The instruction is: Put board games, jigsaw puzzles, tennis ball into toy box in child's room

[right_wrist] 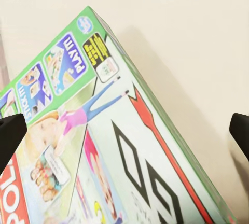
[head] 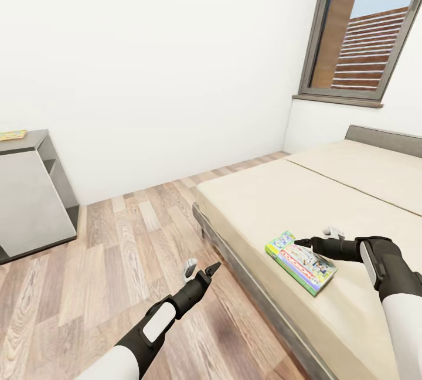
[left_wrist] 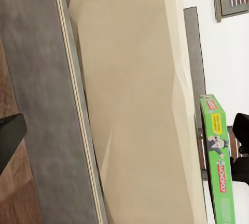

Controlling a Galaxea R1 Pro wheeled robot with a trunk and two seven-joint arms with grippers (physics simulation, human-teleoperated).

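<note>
One board game [head: 300, 261], a flat green-edged box with a red title band, lies on the bed [head: 351, 192] near its front edge. My right gripper [head: 316, 238] hovers open just above the box's far end, fingers spread wide. In the right wrist view the board game [right_wrist: 104, 146] lies close beneath the right gripper [right_wrist: 124, 136], with a dark fingertip at each side. My left gripper [head: 202, 267] is open over the wood floor beside the bed frame, holding nothing. The left wrist view catches the board game's green edge [left_wrist: 218, 156] on the mattress [left_wrist: 135, 105].
A light grey cabinet [head: 35, 192] stands at the left wall with a small flat yellow-patterned box [head: 12, 134] on top. The bed's grey frame [head: 234, 257] runs diagonally between my arms. A dark-framed window [head: 357, 34] is behind the bed. Wood-plank floor [head: 129, 233] lies open between cabinet and bed.
</note>
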